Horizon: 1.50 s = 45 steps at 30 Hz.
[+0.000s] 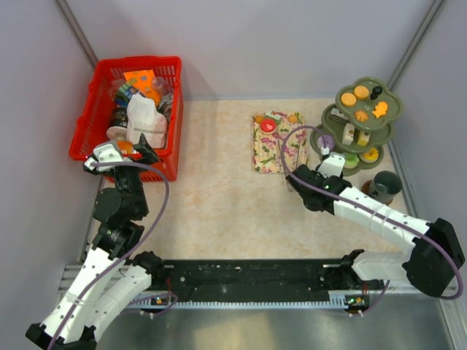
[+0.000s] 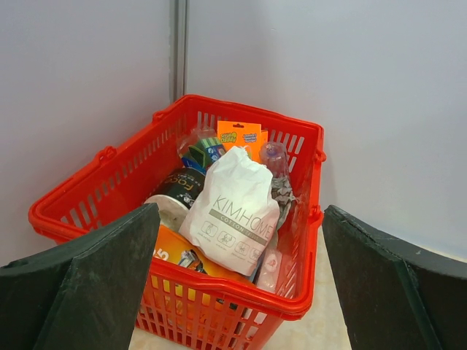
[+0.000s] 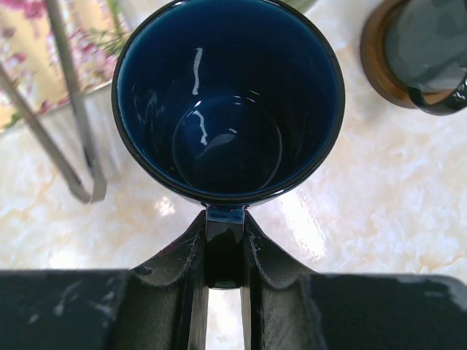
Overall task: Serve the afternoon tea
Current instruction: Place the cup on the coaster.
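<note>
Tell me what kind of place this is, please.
Probably a robot test cell, not a real tearoom: plain grey panel walls enclose a beige marble-patterned table, two white-and-black robot arms are bolted at its near edge, and the olive-green three-tier stand holds toy pastries.

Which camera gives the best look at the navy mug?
Right wrist: the navy mug fills the frame, empty, handle pinched by the right gripper. The top view mostly hides it under that gripper; the left wrist shows only the red basket.

At ten o'clock on the pale marbled table (image 1: 219,215), a red plastic basket (image 1: 86,120) holds clutter: a white pouch (image 1: 144,120), an orange card (image 1: 140,79) and possibly a dark tin (image 2: 182,188). At one o'clock lies a floral tray (image 1: 277,154), with thin metal tongs (image 3: 79,124) crossing its edge.
</note>
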Available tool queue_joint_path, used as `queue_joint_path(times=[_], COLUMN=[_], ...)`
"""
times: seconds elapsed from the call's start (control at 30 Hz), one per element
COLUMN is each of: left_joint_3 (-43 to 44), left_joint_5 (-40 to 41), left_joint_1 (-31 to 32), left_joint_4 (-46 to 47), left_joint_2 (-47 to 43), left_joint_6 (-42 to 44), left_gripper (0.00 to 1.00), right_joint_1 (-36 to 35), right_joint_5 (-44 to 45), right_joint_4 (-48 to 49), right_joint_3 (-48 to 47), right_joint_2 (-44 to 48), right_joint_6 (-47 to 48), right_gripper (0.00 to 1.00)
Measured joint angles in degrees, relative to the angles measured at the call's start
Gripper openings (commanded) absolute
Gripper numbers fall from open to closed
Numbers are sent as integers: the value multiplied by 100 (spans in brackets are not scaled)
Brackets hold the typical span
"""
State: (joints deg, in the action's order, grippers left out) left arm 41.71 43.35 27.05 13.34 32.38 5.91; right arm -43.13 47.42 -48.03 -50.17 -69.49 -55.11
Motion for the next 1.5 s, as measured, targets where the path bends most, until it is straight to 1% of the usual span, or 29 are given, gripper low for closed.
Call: queue_joint_path(times=[0.1, 0.27, 0.4, 0.7, 0.9, 1.1, 1.27, 1.5], left_joint_3=[0, -2, -17, -125, -136, -138, -140, -149], left_joint_5=[0, 2, 7, 107, 109, 107, 107, 109], left_joint_1=[0, 7, 22, 39, 44, 74, 87, 92], left_joint_4=[0, 0, 9, 168, 214, 214, 214, 299], left_joint_2=[0, 0, 0, 4, 2, 0, -15, -90], left_joint_6=[0, 0, 4, 111, 155, 155, 157, 173], left_gripper=[98, 98, 98, 98, 98, 98, 98, 98], right_joint_1=[168, 319, 363, 476, 498, 546, 546, 551], right_joint_5=[170, 251, 269, 490, 632, 758, 789, 743], right_joint_4=[15, 122, 264, 420, 577, 1001, 1224, 1294], right_joint_3=[164, 341, 374, 507, 748, 1130, 1193, 1196], right_joint_2=[-15, -295, -525, -616, -616, -616, -616, -610], right_joint_6=[-461, -916, -1128, -1506, -1650, -1587, -1580, -1582], right_gripper=[0, 0, 0, 0, 0, 0, 0, 0])
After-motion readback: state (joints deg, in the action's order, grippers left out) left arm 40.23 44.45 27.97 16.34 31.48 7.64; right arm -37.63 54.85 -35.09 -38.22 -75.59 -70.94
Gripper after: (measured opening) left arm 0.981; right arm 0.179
